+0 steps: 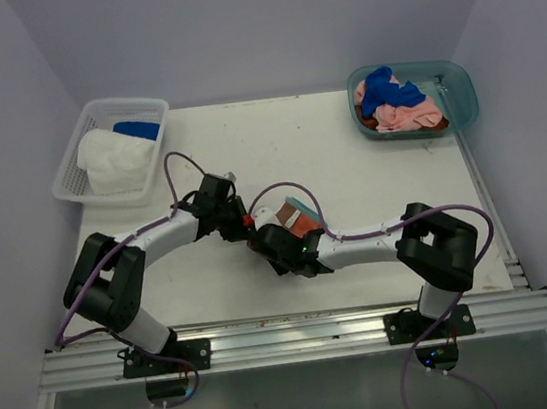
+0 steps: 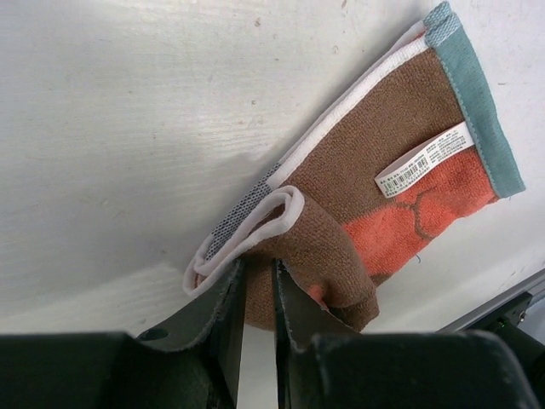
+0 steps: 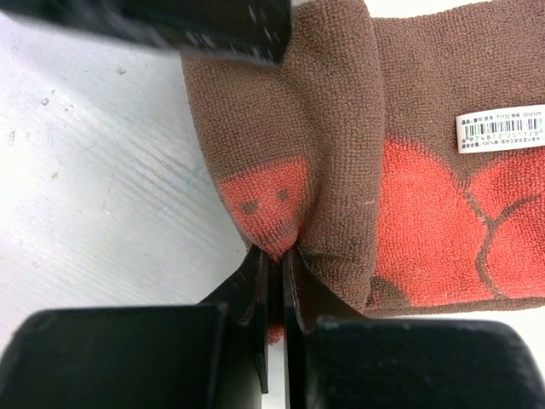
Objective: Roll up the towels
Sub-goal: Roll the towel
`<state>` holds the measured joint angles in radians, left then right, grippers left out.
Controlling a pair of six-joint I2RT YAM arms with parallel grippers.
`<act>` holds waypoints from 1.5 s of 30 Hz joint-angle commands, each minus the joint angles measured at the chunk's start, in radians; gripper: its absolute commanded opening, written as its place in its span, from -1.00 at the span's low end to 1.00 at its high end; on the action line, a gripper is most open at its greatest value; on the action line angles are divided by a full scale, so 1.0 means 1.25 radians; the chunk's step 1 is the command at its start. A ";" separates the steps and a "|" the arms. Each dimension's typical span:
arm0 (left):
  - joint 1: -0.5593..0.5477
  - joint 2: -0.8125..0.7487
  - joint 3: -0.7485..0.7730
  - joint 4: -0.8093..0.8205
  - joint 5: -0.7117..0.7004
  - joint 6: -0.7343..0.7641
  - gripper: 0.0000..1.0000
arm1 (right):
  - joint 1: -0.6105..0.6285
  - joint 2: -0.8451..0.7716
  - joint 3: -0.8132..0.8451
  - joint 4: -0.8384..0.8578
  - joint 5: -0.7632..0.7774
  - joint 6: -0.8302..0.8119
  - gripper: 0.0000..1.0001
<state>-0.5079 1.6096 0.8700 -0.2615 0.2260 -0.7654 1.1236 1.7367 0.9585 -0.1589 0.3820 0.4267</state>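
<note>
Well, my left gripper is slightly open just above the white-edged folded corner of the brown terry towel with orange patches, and my right gripper is clamped on its turned-over fold. I should hold both grippers level and roll evenly toward the labelled end lying ahead of my fingers. Far beyond, more towels heap in the teal plastic tub.

One brown towel is lying at the middle of the table; one basket, at its far-left corner, is holding one white towel and one blue towel; one tub, far-right, is holding at least three tangled towels.
</note>
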 commanded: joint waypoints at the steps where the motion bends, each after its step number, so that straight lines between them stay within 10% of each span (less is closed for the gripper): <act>1: 0.032 -0.070 0.021 -0.018 0.003 0.028 -0.55 | -0.004 -0.006 -0.035 -0.023 -0.055 0.021 -1.00; 7: 0.050 -0.143 0.027 -0.057 0.007 0.043 -0.31 | -0.030 -0.059 -0.055 0.035 -0.178 0.039 -1.00; 14: 0.049 -0.165 -0.063 0.007 0.107 0.031 0.46 | -0.068 -0.095 -0.084 0.106 -0.288 0.062 -1.00; 45: 0.001 -0.108 -0.166 0.099 0.051 -0.071 0.25 | -0.096 -0.136 -0.120 0.152 -0.336 0.127 -1.00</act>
<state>-0.5011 1.4719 0.6727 -0.1757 0.3187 -0.8333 1.0065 1.6131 0.8200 -0.0132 -0.0223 0.5671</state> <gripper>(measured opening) 0.633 0.045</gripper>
